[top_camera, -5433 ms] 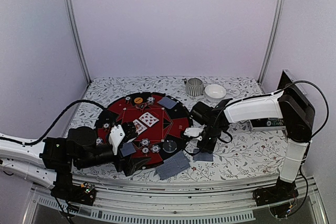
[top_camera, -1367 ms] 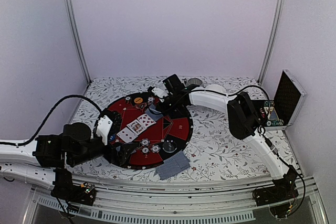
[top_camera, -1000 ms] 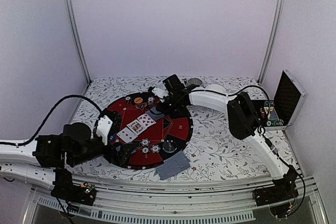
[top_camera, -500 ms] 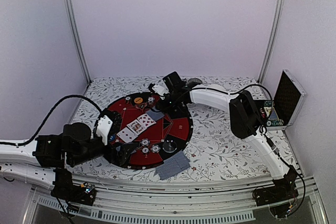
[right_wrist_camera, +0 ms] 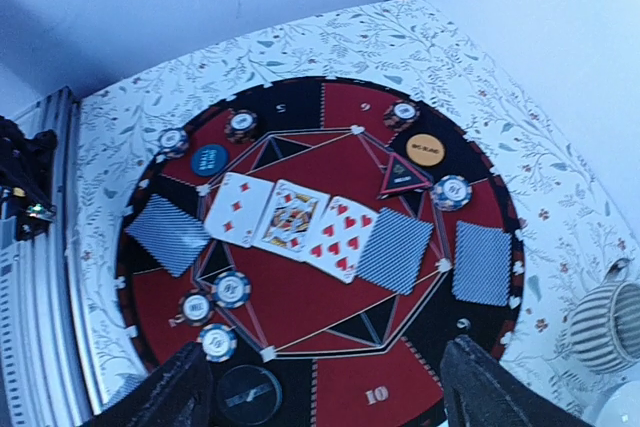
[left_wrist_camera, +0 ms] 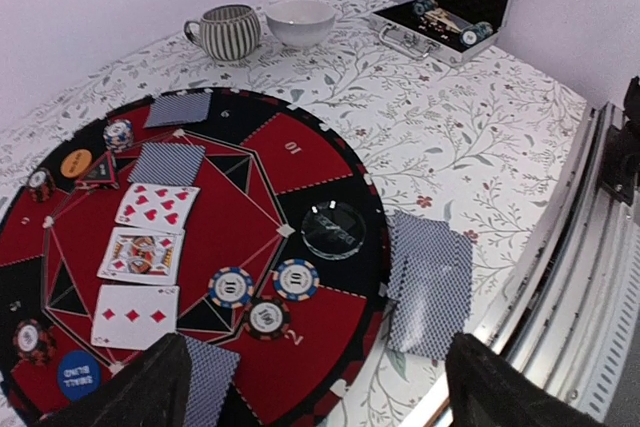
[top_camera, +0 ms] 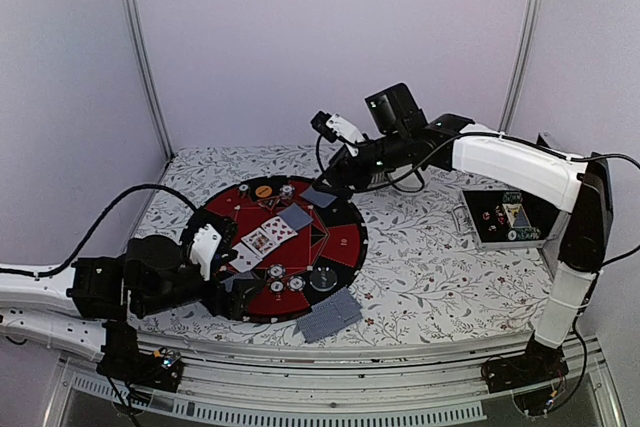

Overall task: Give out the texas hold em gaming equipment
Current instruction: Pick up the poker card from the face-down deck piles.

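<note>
The right gripper [right_wrist_camera: 325, 352] hangs high over the mat [right_wrist_camera: 340, 107], fingers spread wide and empty; the left gripper [left_wrist_camera: 315, 347] gapes just as empty at the mat's near rim. A red sector reads "10", the blue disc [left_wrist_camera: 78, 375] "SMALL BLIND", the orange disc [right_wrist_camera: 424, 150] "BIG BLIND". The face-up cards [right_wrist_camera: 290, 219] lie in a row at the centre with chips [left_wrist_camera: 231, 287] around them. A loose deck [left_wrist_camera: 430, 277] lies beside the front rail [left_wrist_camera: 560, 277], and bare cloth [left_wrist_camera: 450, 137] runs right to the case [left_wrist_camera: 440, 22].

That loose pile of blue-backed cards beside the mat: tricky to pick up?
Probably. The pile is skewed, so its cards would likely slide apart if pushed. They lie flat on the table, seemingly thin and bendy, with little edge to grip.
</note>
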You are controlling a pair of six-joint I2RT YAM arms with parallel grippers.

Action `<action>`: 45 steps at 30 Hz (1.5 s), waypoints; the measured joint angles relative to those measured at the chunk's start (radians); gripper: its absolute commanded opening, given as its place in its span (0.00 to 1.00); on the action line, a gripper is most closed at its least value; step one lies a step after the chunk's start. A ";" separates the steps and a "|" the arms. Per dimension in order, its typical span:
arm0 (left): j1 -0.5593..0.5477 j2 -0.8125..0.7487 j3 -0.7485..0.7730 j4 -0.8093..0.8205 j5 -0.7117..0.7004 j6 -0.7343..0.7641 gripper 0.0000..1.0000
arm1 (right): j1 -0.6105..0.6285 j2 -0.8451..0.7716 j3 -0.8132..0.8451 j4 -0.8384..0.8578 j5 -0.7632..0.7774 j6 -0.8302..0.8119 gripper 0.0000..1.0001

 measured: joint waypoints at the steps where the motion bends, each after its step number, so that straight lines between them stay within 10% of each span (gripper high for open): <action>1: 0.000 0.010 0.000 0.003 0.014 -0.014 0.83 | 0.005 -0.041 -0.051 0.001 -0.018 0.025 0.68; 8: 0.001 0.185 -0.037 0.151 0.194 -0.240 0.64 | 0.022 -0.172 -0.423 0.062 -0.154 0.281 0.36; 15: 0.003 0.378 -0.088 0.262 0.300 -0.408 0.68 | 0.083 -0.181 -0.696 0.160 -0.230 0.494 0.27; 45: 0.159 0.832 -0.032 0.639 0.674 -0.470 0.54 | 0.097 0.000 -0.743 0.323 -0.321 0.606 0.13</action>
